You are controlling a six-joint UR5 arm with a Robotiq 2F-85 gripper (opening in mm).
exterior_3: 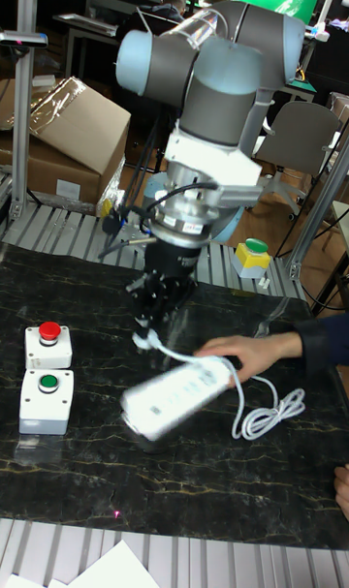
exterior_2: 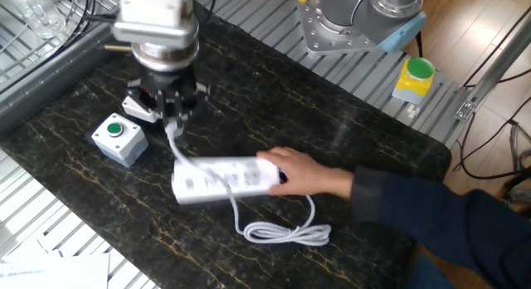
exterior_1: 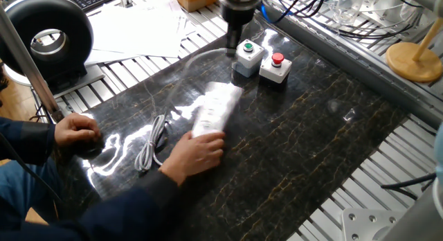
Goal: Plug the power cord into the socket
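My gripper (exterior_3: pixel 147 336) hangs fingers-down above the dark marble table (exterior_2: pixel 348 115), shut on the small white plug end of the power cord (exterior_2: pixel 172 135). From there the thin white cord drops to the socket (exterior_2: pixel 220 179), a long white power strip that looks motion-blurred. A person's hand (exterior_2: pixel 300 171) grips the socket's far end. More of the cord lies coiled in loops (exterior_2: pixel 286 232) beside the hand. In one fixed view the socket (exterior_1: pixel 216 108) is a white blur below my gripper (exterior_1: pixel 232 46).
Two small white button boxes, a green one (exterior_2: pixel 119 138) and a red one (exterior_3: pixel 47 346), stand close beside my gripper. A second hand (exterior_1: pixel 76 130) rests at the table edge. A black ring-shaped device (exterior_1: pixel 48 37) and papers lie beyond.
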